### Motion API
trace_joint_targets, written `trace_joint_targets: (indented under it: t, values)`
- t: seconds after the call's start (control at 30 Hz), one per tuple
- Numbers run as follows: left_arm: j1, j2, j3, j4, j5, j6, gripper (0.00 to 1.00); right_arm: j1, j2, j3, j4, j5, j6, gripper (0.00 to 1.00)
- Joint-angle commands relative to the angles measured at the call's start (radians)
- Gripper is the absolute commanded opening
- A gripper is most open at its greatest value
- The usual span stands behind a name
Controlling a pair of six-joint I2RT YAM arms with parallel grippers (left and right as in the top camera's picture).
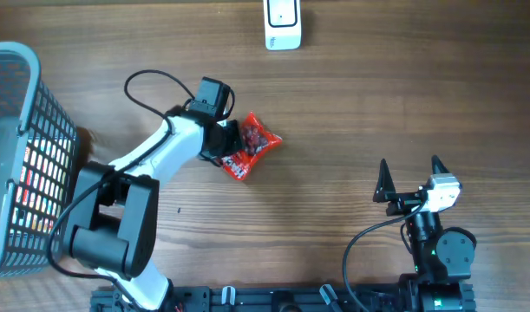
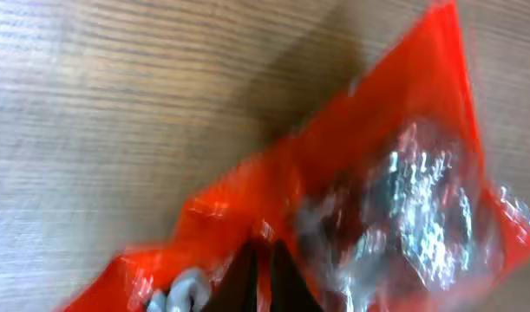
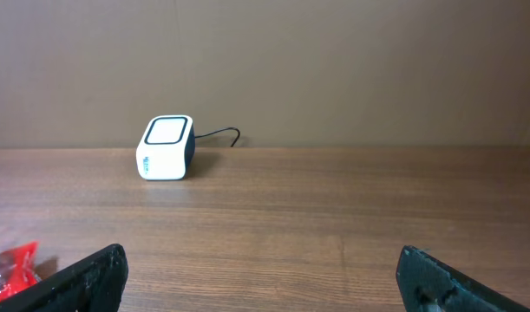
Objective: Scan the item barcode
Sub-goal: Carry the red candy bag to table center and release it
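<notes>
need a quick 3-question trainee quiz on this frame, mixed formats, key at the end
1. Multiple choice: the left hand is
A) open, holding nothing
B) shut on the red packet
C) out of view
2. True or false: the right hand is open and holds nothing.
3. Fill in: the mesh basket stands on the robot's ____ side.

Key: 1 B; 2 true; 3 left.
</notes>
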Motion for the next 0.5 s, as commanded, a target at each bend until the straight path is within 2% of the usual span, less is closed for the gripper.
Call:
trace_joint_targets:
  t: [0.0, 0.13, 0.23, 0.33, 0.47]
  values:
    - [-0.001, -0.109, 0.192, -0.084, -0.006, 0.061, 0.04, 0.002, -0.004, -0.001, 0.003, 0.01, -0.009, 1.0]
    - [-0.013, -0.174, 0.24, -0.087, -0.005, 0.037, 0.04, 0.002, -0.004, -0.001, 0.003, 0.01, -0.008, 0.99]
    - [-0.043, -0.087, 0.201, -0.16, -0.042, 0.037, 0.04, 0.002, -0.004, -0.001, 0.003, 0.01, -0.009, 1.0]
    - [-0.057, 0.023, 0.137, -0.142, -0.079, 0.003, 0.04, 0.002, -0.004, -0.001, 0.003, 0.01, -0.008, 0.99]
    - [-0.08, 0.143, 0.109, -0.07, 0.011, 0.0, 0.04, 0.002, -0.004, -0.001, 0.003, 0.01, -0.008, 1.0]
